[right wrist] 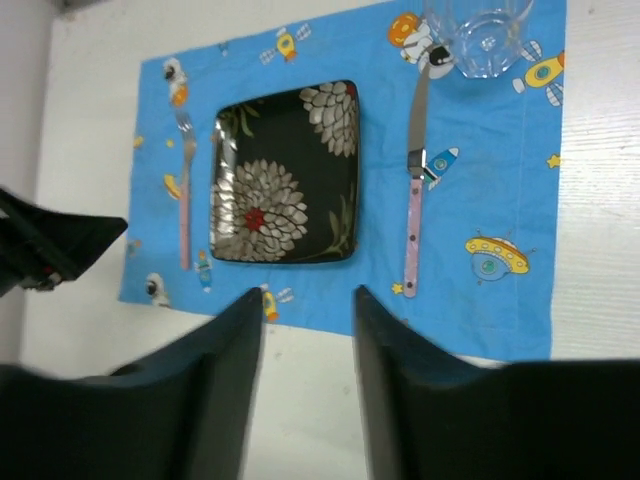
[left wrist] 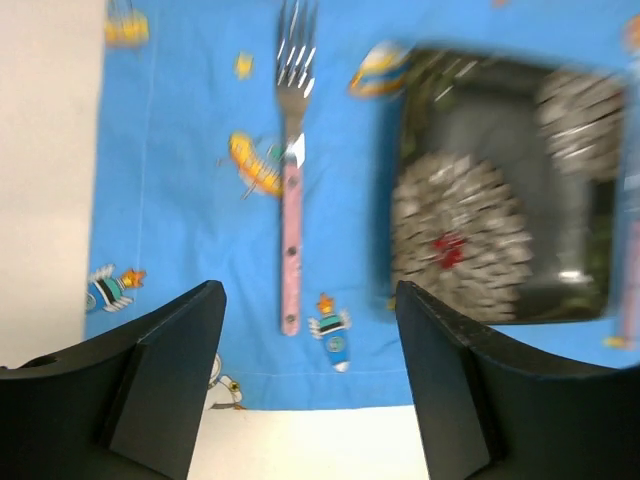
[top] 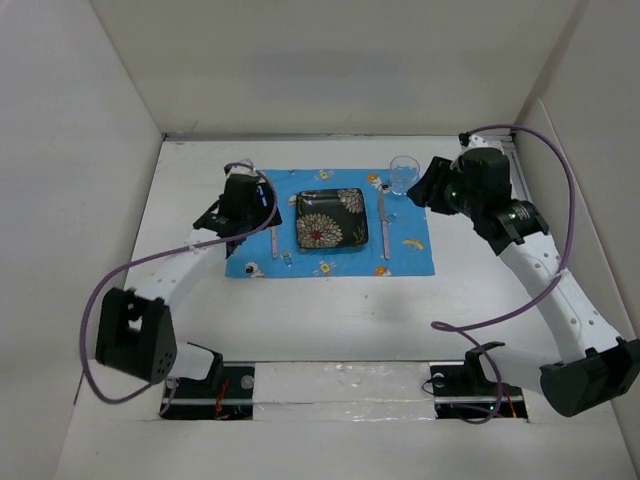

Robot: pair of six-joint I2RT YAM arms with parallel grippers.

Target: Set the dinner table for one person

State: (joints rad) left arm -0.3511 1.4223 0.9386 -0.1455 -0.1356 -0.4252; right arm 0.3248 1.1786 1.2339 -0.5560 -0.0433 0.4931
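White table (top: 330,320) fills the whole walled floor, arm bases on its near edge. Left arm (top: 240,205) reaches toward the far-left part and hangs above the fork, left jaws spread wide, nothing between them. Right arm (top: 480,185) sits toward the far-right corner, right jaws parted and empty too. Blue cartoon mat (top: 415,255) lies flat, centred toward the far edge. Black square flower plate (top: 331,219) is in the middle of the mat. Knife (top: 384,228) lies on the mat right of the plate and the fork (top: 273,240) left of it, both pink-handled, parallel to the plate sides, near but not touching it. Clear glass (top: 404,174) stands upright at the mat's far-right corner, just beside the knife tip; contact can't be told. Step, as a judgement: the place setting looks fully laid, so what is left is clearing the arms. Next move calls for the left jaws to rise straight up without snagging the fork handle, and the right arm to back off without clipping the glass. Views: the top view alone shows both arms and bases but hides the jaw gaps. Left wrist view gives fork tines and handle close, plate blurred, no glass. Right wrist view has the whole mat with all four pieces.
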